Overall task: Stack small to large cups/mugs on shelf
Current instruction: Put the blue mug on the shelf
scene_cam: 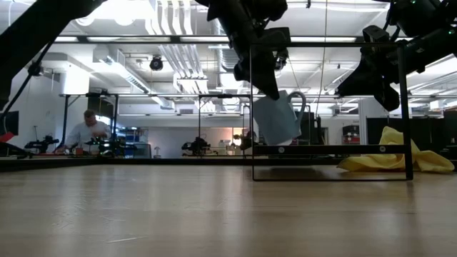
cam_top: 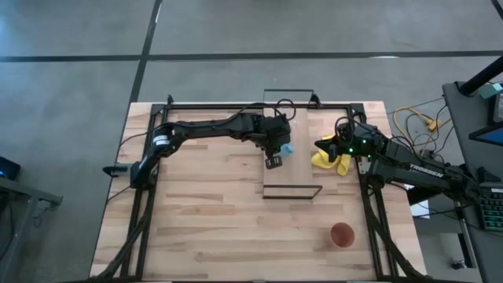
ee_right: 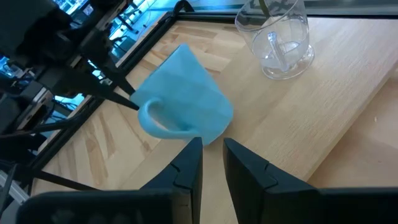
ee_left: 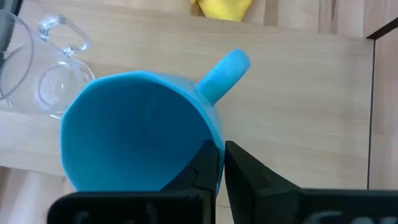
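Observation:
My left gripper (cam_top: 277,152) hangs over the shelf (cam_top: 299,170), shut on the light-blue mug (scene_cam: 278,118), which is tilted in the air above the board. The tiny clear glass cup (ee_left: 59,81) stands on its base on the shelf board (ee_right: 348,93), on the far side of the mug. The brown-orange cup (cam_top: 342,234) stands upright on the table near the right front corner. My right gripper (ee_right: 212,149) waits just right of the shelf above the yellow cloth (cam_top: 331,161). Its fingers are a narrow gap apart and empty, pointing at the mug. My left gripper pinches the mug's wall at the rim (ee_left: 211,146), just beside the handle (ee_left: 225,71), with one finger inside the mug and one outside. The fingers come from above, slanting down. The mug hangs tilted below them, its base (scene_cam: 284,138) clear of the shelf board.
The shelf's thin black wire frame (scene_cam: 253,114) rises around the board and stands close to the mug. The crumpled yellow cloth lies on the table right of the shelf. Bare tabletop (cam_top: 212,212) spreads across the left and near parts. A person (scene_cam: 87,132) sits far behind the table.

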Robot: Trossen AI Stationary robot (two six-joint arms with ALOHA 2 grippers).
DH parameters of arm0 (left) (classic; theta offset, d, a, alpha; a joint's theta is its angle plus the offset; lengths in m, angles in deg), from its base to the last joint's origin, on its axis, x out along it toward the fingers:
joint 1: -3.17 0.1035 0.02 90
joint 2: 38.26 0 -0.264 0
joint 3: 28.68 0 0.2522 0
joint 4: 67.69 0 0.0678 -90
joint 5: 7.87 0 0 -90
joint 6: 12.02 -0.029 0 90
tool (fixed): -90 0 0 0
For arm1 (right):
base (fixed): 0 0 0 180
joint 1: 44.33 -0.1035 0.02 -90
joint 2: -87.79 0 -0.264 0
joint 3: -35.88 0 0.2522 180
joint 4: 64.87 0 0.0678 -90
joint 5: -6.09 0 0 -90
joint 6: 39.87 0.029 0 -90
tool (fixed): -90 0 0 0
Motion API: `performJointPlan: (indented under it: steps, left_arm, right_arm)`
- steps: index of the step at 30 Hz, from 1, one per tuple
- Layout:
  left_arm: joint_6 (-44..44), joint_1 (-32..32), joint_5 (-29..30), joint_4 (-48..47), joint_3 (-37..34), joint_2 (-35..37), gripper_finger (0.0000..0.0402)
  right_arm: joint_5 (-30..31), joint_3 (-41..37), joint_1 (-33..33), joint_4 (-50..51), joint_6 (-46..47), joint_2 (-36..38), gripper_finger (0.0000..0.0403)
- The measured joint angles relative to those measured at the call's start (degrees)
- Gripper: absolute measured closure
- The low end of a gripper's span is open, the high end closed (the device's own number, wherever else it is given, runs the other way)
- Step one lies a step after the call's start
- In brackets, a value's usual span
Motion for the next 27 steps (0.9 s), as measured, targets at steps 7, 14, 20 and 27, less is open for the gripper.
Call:
performJointPlan:
  steps: [7,14,20,27]
  left_arm:
    - [0.24,0.06,0.05,1.26,-0.67,0.00,0.0388]
    - [2.86,0.04,0.04,3.29,-1.02,0.00,0.0372]
    - [2.99,0.00,-0.20,6.08,-1.03,0.02,0.0370]
    - [3.52,-0.02,-0.20,7.73,-1.76,0.02,0.0370]
  right_arm:
    - [0.00,0.00,-0.01,0.00,0.03,0.00,0.0344]
    - [-0.02,0.00,-0.02,0.00,0.06,0.00,0.0344]
    - [-0.02,0.00,-0.02,0.00,0.20,-0.02,0.0344]
    - [-0.02,0.00,-0.02,0.00,0.20,-0.02,0.0344]
